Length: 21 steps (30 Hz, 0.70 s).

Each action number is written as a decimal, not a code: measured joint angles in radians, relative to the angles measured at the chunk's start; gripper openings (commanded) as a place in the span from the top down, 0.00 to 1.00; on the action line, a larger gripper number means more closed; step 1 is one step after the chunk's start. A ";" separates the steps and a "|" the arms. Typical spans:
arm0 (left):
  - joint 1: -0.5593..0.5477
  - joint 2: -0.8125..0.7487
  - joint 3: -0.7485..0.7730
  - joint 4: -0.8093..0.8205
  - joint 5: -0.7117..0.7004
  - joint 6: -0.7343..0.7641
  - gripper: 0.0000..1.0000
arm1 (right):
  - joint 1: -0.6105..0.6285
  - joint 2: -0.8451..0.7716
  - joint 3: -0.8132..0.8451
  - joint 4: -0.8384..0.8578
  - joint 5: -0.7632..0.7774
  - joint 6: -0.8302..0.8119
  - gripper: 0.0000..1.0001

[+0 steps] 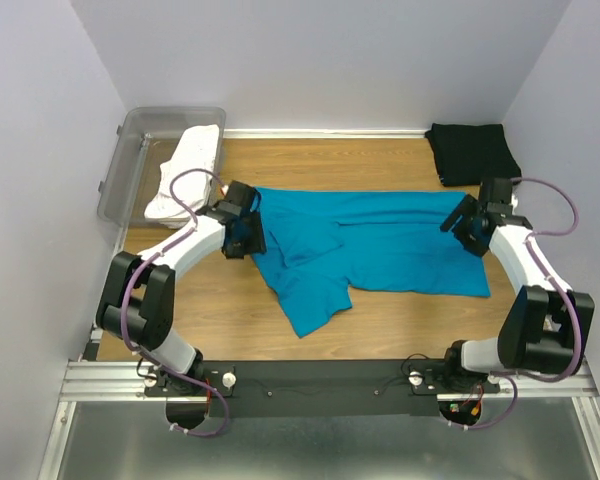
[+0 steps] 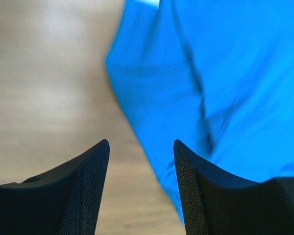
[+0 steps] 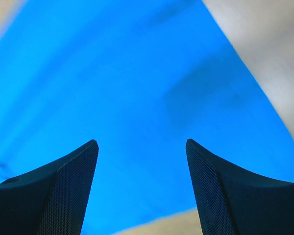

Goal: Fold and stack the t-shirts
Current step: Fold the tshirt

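So the teal shirt (image 1: 380,245) is lying spread sideways across the wooden table (image 1: 220,320), rumpled, with one part flopped toward the near edge. The left gripper (image 1: 242,228) is right at the shirt's left edge, jaws apart and holding nothing. In its wrist view one of its fingers (image 2: 206,196) is over the blue cloth and the other is over bare wood. The right gripper (image 1: 467,225) is at the opposite end of the shirt, spread wide and empty too, with blue fabric under the whole gap. Can't tell if either one actually touches the cloth. The black shirt (image 1: 470,152) is folded in the far corner, just beyond the right gripper. The white shirt (image 1: 185,170) is bunched up beyond the left gripper, inside the clear tub (image 1: 130,160).
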<state>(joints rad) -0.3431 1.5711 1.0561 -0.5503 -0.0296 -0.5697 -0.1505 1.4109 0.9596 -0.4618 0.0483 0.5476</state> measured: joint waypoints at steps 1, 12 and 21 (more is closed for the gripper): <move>-0.015 -0.003 -0.022 -0.009 0.000 -0.003 0.39 | 0.000 -0.019 -0.022 -0.023 0.013 -0.009 0.20; -0.126 0.007 -0.119 -0.017 0.014 -0.088 0.44 | -0.001 -0.094 -0.134 -0.124 0.046 -0.060 0.20; -0.175 0.048 -0.119 -0.016 -0.002 -0.139 0.46 | -0.001 -0.135 -0.178 -0.136 0.047 -0.078 0.20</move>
<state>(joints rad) -0.5186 1.6192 0.9375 -0.5667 -0.0319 -0.7086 -0.1516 1.2755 0.7815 -0.5980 0.0948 0.4694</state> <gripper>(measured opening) 0.552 0.795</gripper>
